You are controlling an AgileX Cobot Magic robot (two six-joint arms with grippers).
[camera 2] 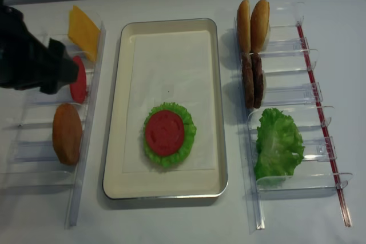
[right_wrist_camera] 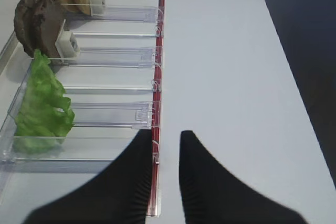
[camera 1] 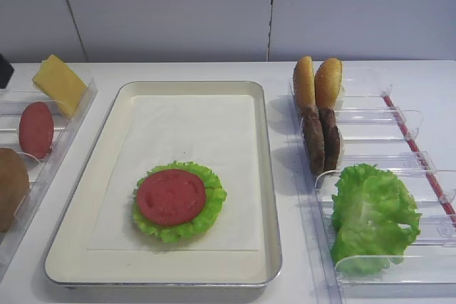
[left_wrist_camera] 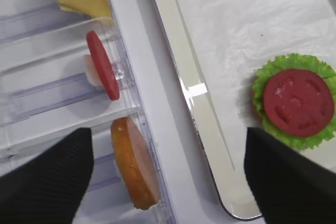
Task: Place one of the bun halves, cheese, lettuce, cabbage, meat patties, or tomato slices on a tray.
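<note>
Tomato slice (camera 1: 171,196), matte red dimpled disc, lies on frilly green round leaf (camera 1: 211,204) in cream metal tray (camera 1: 267,176).
R wrist: right gripper (right_wrist_camera: 164,136) closed, holding nothing, over clear plastic bin (right_wrist_camera: 110,114).
L wrist: left gripper (left_wrist_camera: 168,135) spread wide, empty, above tray rim.

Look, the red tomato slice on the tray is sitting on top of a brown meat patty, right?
Not quite. The tomato slice on the tray sits on a round green leaf, not a patty. The exterior high view shows green frills all around it. Both meat patties stand in the clear bin on the right.
</note>
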